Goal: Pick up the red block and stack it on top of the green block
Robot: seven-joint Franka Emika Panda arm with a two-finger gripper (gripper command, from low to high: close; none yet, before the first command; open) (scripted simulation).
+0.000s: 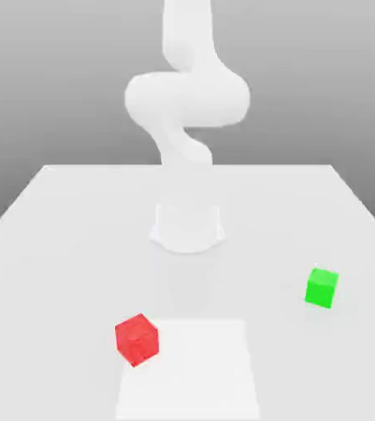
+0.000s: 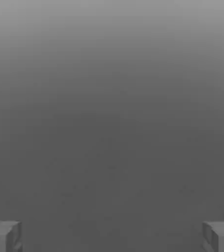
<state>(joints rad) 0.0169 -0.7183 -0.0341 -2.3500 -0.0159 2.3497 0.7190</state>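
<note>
Two blocks (image 1: pixel 136 339) on white table (image 1: pixel 59 247)

Plain colours on a pale tabletop, no patterns

The red block (image 1: pixel 136 339) is a saturated, even red with slightly darker shaded faces and no markings. The green block (image 1: pixel 321 287) is a bright, uniform green, its top face a touch lighter than its sides. The table (image 1: pixel 59 238) is a very light grey, close to white, and a brighter white rectangular patch (image 1: pixel 199 378) lies on it just beside the red block. The arm (image 1: pixel 187 107) and its round base (image 1: pixel 187 228) are plain white, fading softly into a grey backdrop that grades from lighter to darker. In the hand view the fingertips (image 2: pixel 5 236) are mid-grey with white upper edges, set wide apart against a smooth grey gradient beyond the gripper (image 2: pixel 112 236).
</note>
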